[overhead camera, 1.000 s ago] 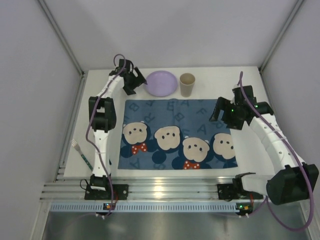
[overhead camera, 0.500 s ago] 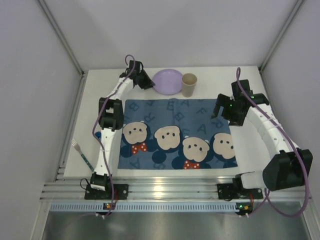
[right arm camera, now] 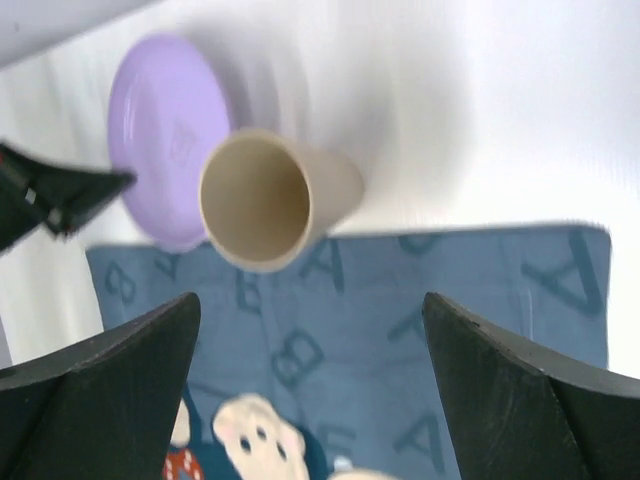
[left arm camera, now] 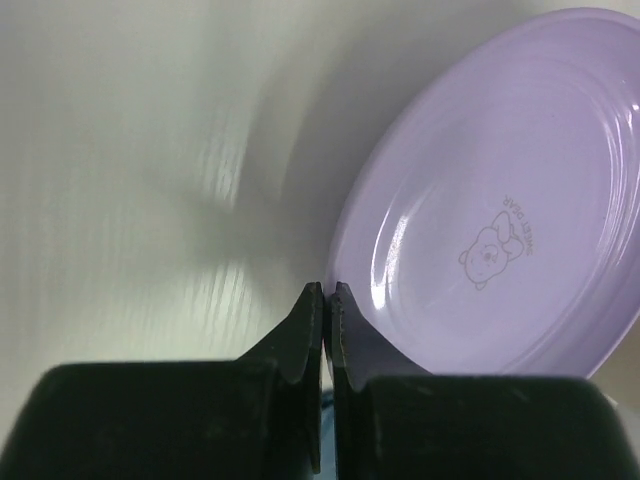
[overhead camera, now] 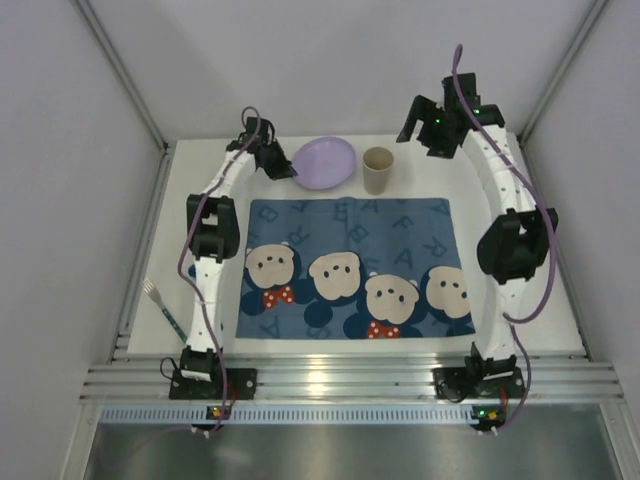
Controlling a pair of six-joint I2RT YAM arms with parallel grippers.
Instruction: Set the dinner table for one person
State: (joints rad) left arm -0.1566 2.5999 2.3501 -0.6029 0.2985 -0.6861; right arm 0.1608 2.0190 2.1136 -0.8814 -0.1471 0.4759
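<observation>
L wrist only: plate point(left arm camera: 520, 130) bear logo point(left arm camera: 490, 245); top only: fork point(overhead camera: 158, 306).

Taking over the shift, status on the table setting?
Left pincer shut on purple plate rim. Right pincer open over beige cup. Fork left of placemat on dinner table. Nothing blocking.

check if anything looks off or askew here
The purple plate sits flat, and the left tool looks shut on its rim. The fork lies apart, well left of the placemat.

Placemat point(overhead camera: 345, 215): scattered letters A, B, R, F. Plate point(left arm camera: 500, 230): tiny lettering illegible.
</observation>
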